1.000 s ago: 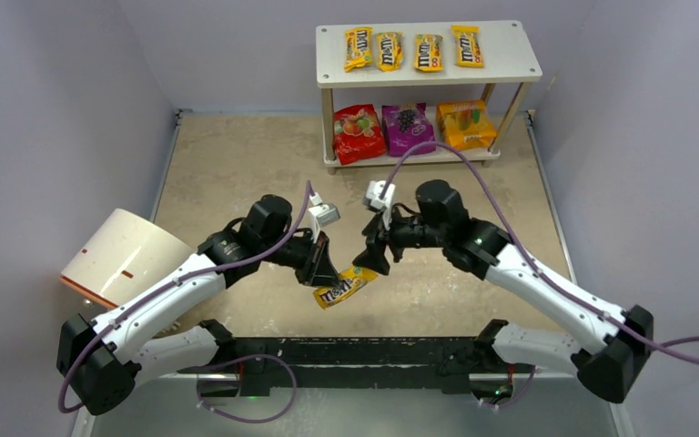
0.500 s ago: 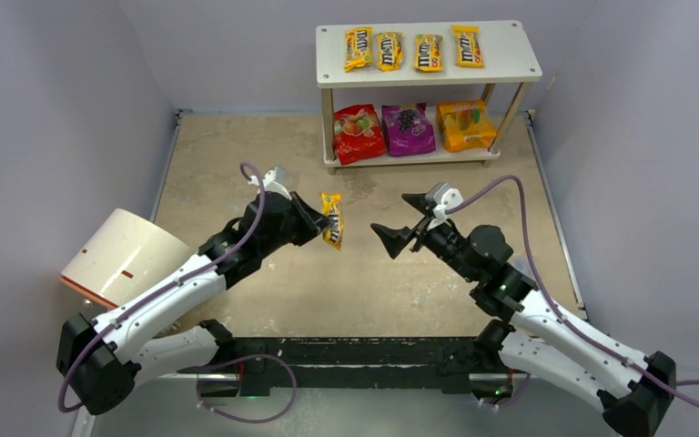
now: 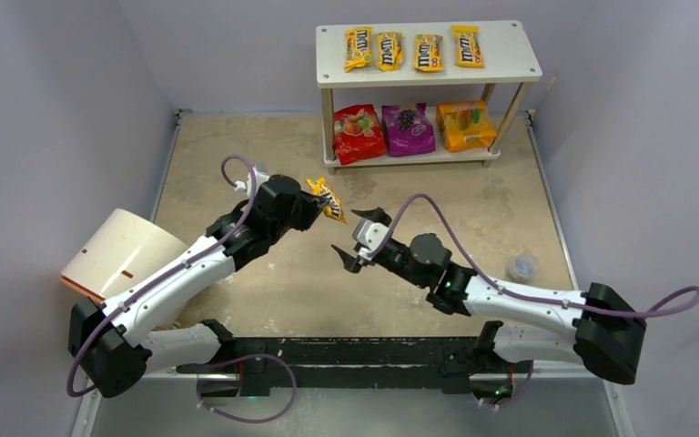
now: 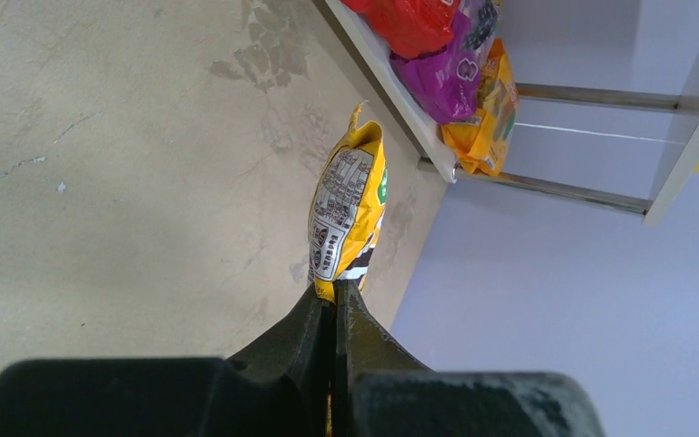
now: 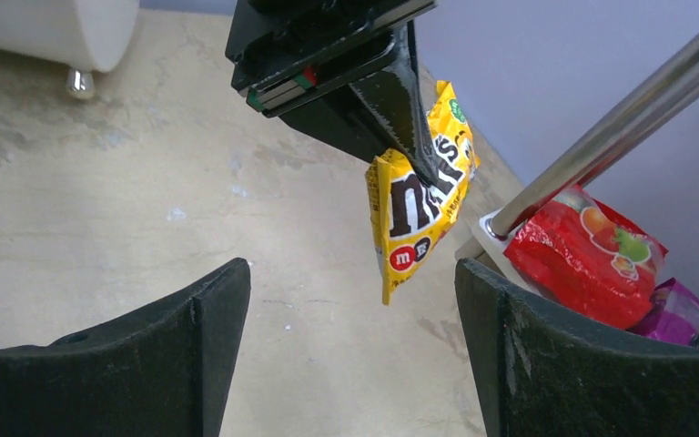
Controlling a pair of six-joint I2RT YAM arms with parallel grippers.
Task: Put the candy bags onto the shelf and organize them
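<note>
The left hand [image 4: 332, 293] is gripping one long side of a yellow packet [image 4: 349, 205] with brown lettering and a white back panel; the right hand [image 5: 350, 314] is standing open.

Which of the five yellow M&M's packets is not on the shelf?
The packet pinched by the left gripper, in the air; the other four lie on top of the shelf.
</note>
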